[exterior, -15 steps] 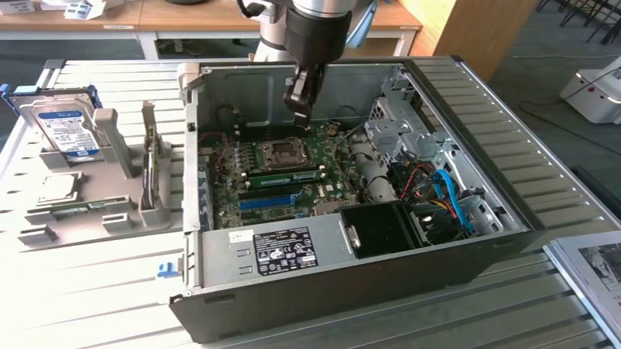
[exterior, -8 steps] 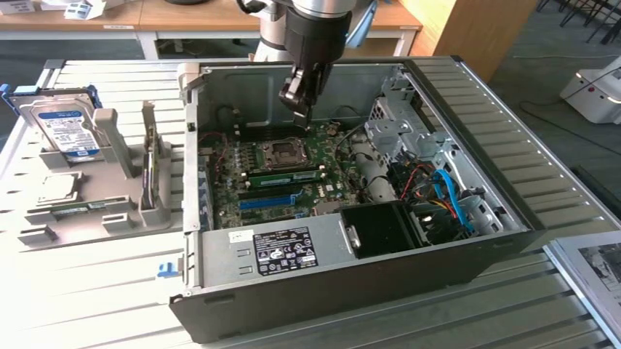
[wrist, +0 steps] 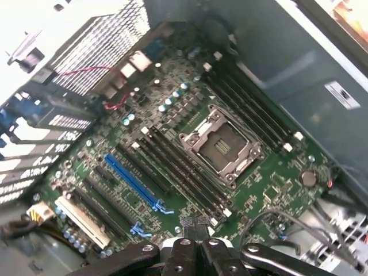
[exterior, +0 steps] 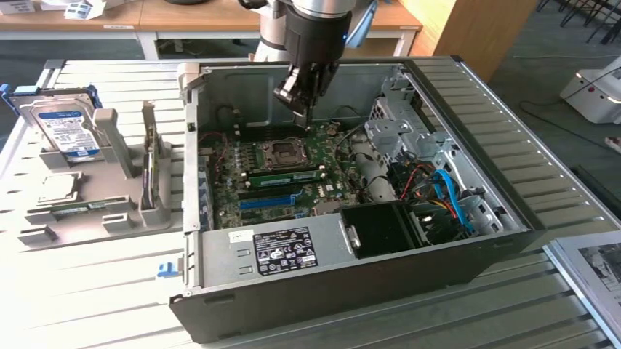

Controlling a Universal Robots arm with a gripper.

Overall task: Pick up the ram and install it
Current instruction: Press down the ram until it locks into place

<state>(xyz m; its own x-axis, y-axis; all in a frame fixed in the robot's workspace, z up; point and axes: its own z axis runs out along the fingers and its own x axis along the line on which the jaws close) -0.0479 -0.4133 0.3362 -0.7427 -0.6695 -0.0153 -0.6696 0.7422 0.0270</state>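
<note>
Slatted grey tabletop [exterior: 97, 291] ran under everything, with desks and a wooden cabinet behind. At the exterior view's left stood a grey holder [exterior: 92, 211] carrying a hard drive [exterior: 66, 131] with a blue-and-white label; beside it, an open computer case [exterior: 330, 291] lay on its side, its motherboard [exterior: 233, 196] facing up.

Near the board's middle sat the bare processor socket [exterior: 284, 151]; just on its near side the ram [exterior: 283, 177] stood as a long green strip in one of the memory slots, apparently already placed. Whether its end latches had closed could not be told.

Over the socket hung the gripper [exterior: 302, 120], apart from the ram and holding nothing; its fingers were pinched together. In the wrist view the closed gripper [wrist: 195, 229] pointed at the ends of the dark memory slots [wrist: 178, 167].

The arm [exterior: 310, 29] dropped in from above the case's far wall; its black wrist leaned slightly and its fingers pointed down into the case.

Seating the stick well probably meant pressing with the closed tips straight down on its top edge, evenly along the length and without tilting it, while keeping clear of the socket's open pins.

Further right lay the metal drive cage [exterior: 403, 131] and a tangle of blue and red cables [exterior: 446, 196].
</note>
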